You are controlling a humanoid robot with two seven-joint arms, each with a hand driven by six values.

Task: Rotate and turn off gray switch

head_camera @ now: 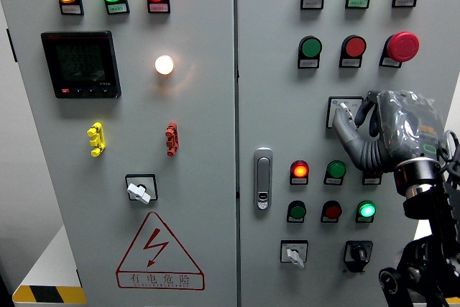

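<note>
**Right hand reaching the gray switch, turn not yet evident**

The right hand (374, 131) is pressing curled fingers (345, 124) onto the gray switch (338, 109) on the right cabinet door (431, 5), seemingly pinching its knob. The knob is hidden, so rotating it off looks like it is remaining.

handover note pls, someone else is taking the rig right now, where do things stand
Right hand: raised at the right door, fingers on the gray switch in the square plate under the green and red buttons.
Left hand: out of view.
Done: hand has reached the switch. Knob position is hidden by the fingers, so turned off or not cannot be told.
Left: confirm the grip, rotate to off, withdraw.
</note>
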